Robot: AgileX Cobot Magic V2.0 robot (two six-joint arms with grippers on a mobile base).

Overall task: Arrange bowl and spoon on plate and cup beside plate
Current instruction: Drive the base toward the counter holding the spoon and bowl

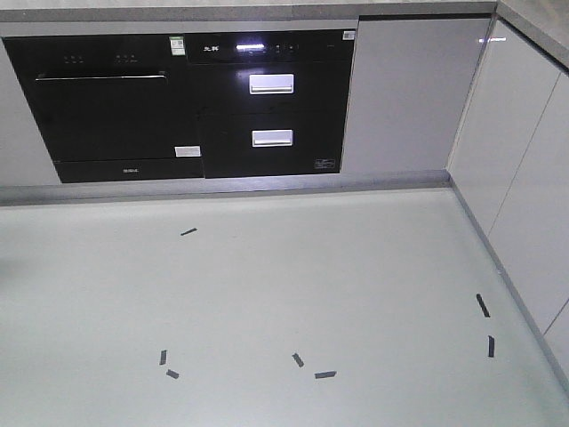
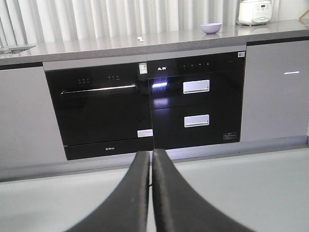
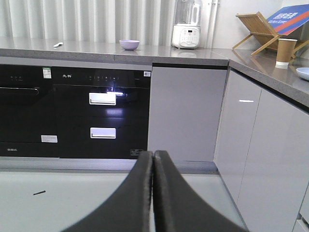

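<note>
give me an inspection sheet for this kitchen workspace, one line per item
surface: grey countertop along the wall and round the corner
job's things: bowl and spoon lie apart on the back run; cup stands upright with the plate nearby on the side run, plate cut off by the frame edge
clutter: white appliance, wooden rack, blue sign
grippers: left gripper and right gripper both shut, empty, short of the counter
cables: nothing seen
surroundings: black built-in appliances, pale cabinets, floor with black tape marks
</note>
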